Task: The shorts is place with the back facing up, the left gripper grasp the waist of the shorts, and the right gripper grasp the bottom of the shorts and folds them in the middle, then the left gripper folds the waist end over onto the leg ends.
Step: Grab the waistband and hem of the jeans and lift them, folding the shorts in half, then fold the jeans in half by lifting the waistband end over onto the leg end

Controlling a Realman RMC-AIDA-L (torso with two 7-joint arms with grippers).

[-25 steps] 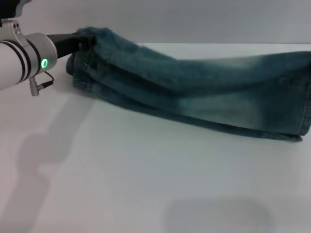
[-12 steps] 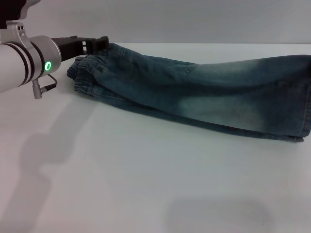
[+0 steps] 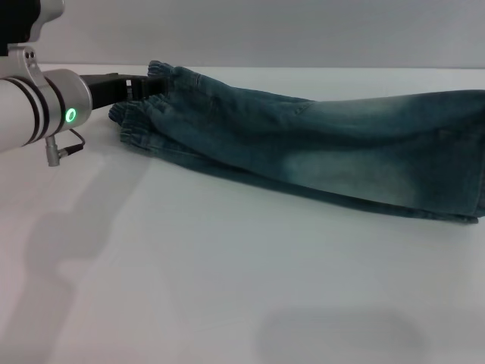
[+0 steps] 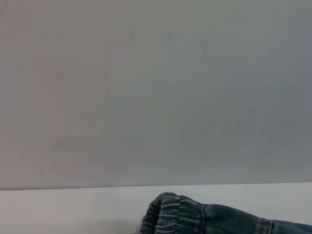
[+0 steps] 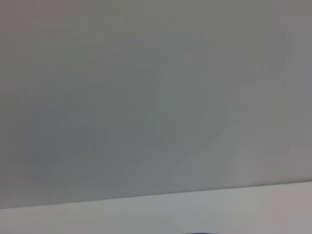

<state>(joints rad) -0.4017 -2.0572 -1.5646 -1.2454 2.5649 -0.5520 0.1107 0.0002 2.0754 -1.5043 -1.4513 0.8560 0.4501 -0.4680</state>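
- The shorts (image 3: pixel 303 148): blue faded denim, lying lengthwise on the white table (image 3: pixel 227 288) as a long narrow band. Judged already doubled along the middle, since a second layer edge shows beneath the upper one along the near side. First fold taken as done.
- Waist (image 3: pixel 140 121): gathered elastic end, directly at the tip of the left gripper (image 3: pixel 144 83); the uppermost corner of the band is lifted against the claw while the lower gathers rest on the table just below it. The left wrist view shows the same gathered band (image 4: pixel 170 214) low in its picture, against the table and a plain wall.
- Left gripper: black claw on the green-lit arm, reaching toward the waist end. Appears closed on the raised waist corner; the fingers themselves are partly hidden by denim, so this is a judgement.
- The leg ends (image 3: pixel 474 174): far from the claw, at the opposite end of the band, upper layer held up off the table, hem edges partly cut off by the picture's edge.
- Right gripper: not visible in any view; its wrist camera shows only wall and table edge.
- Remaining: the waist end has yet to be carried over onto the leg ends. Second fold not yet made.
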